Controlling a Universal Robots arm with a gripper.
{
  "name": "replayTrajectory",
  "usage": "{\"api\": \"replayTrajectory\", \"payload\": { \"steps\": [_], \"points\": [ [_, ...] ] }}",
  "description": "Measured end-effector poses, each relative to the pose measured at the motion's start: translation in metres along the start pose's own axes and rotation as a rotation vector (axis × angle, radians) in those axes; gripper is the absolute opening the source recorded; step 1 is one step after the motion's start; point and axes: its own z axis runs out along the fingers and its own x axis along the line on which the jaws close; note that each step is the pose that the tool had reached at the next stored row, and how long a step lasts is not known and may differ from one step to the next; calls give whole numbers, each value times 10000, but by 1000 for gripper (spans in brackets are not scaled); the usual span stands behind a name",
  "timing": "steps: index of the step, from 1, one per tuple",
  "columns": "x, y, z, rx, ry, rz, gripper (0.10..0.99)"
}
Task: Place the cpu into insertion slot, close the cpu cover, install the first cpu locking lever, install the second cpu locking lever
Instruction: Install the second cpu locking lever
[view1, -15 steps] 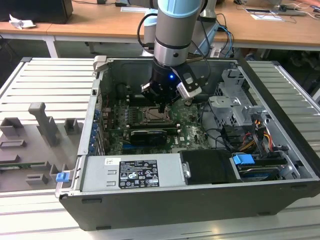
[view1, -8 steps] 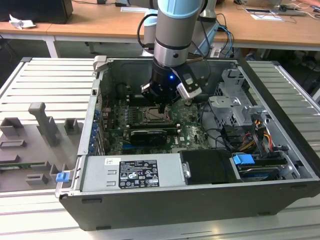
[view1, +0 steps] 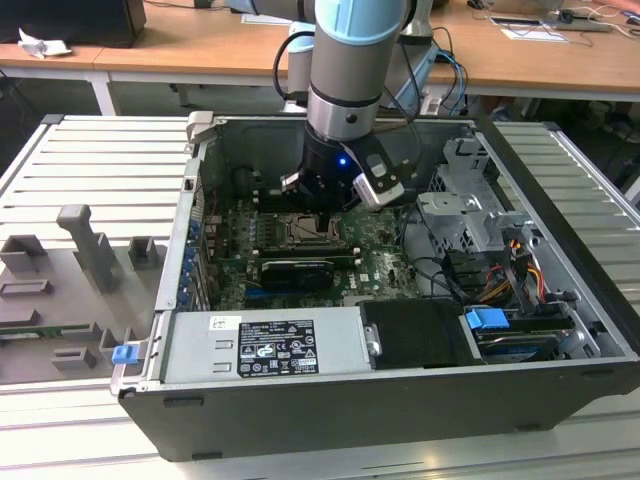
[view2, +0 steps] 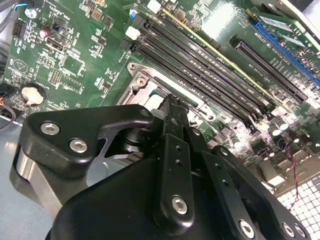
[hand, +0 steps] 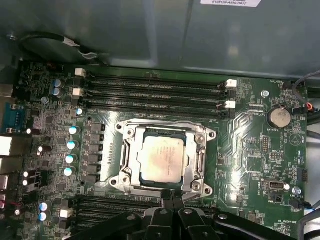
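The pincer (hand: 171, 196) hangs low inside the open computer case (view1: 560, 300), its two black fingers (hand: 165, 205) pressed together with no gap and nothing between them; their tips sit at the edge of the cpu socket. In the second wrist view the closed fingertips (view2: 172, 107) reach down to the metal rim of the insertion slot (view2: 150, 90).

The cpu (hand: 162, 159), a pale silvery-beige square, lies flat in the insertion slot (hand: 131, 131). The cpu cover (hand: 202, 159), a thin metal frame, lies down around the chip, its cut-out centre showing the chip's top.

Long black memory slots (hand: 155, 92) run beside the socket on the far side from the fingers, and more lie on the near side. A round coin battery (hand: 279, 117) sits on the green motherboard (hand: 240, 165), well apart from the socket.

In the exterior view the arm (view1: 355, 70) drops straight into the case above the socket (view1: 312, 230). The case rests on a ribbed grey worktop (view1: 90, 160).
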Motion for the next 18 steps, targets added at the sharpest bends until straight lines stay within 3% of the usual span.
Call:
{"api": "replayTrajectory", "payload": {
  "steps": [7,14,18],
  "points": [
    [8,-21,-1,0,-1,-1,106],
    [98,-86,-5,-7,0,1,106],
    [253,-78,5,-53,-4,-1,106]
  ]
}}
